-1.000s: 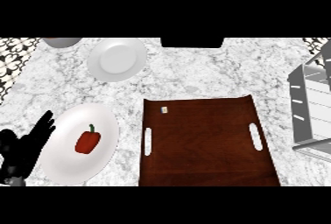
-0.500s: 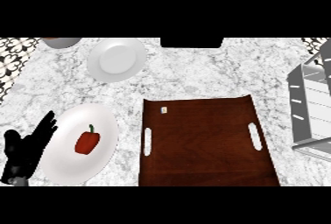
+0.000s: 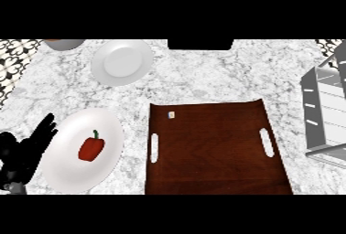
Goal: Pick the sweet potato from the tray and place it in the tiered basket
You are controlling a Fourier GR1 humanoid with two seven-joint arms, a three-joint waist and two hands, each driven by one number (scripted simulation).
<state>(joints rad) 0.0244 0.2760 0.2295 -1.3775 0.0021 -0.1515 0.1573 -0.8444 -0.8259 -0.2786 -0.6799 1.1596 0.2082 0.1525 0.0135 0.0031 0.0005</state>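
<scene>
Judging by how things lie, the task's progress cannot be settled, since no sweet potato shows anywhere. The dark wooden tray (image 3: 209, 151) lies at the middle of the marble worktop (image 3: 223, 77) and carries only a small pale tag (image 3: 170, 114) near its far left corner. The grey tiered basket (image 3: 323, 114) stands at the right edge, well apart from the tray. What shows of its shelves holds no sweet potato, though part of it is cut off by the view's edge.

Only the left hand (image 3: 24, 153) shows, low at the view's left edge, just beside a white plate (image 3: 67, 176) that bears a red bell pepper (image 3: 91, 148). Its fingers (image 3: 42, 130) are straight and released, pointing up and grasping nothing; it looks to be resting. The right hand is out of view. A second white plate (image 3: 121, 61) and a bowl (image 3: 64, 43) sit at the far side.
</scene>
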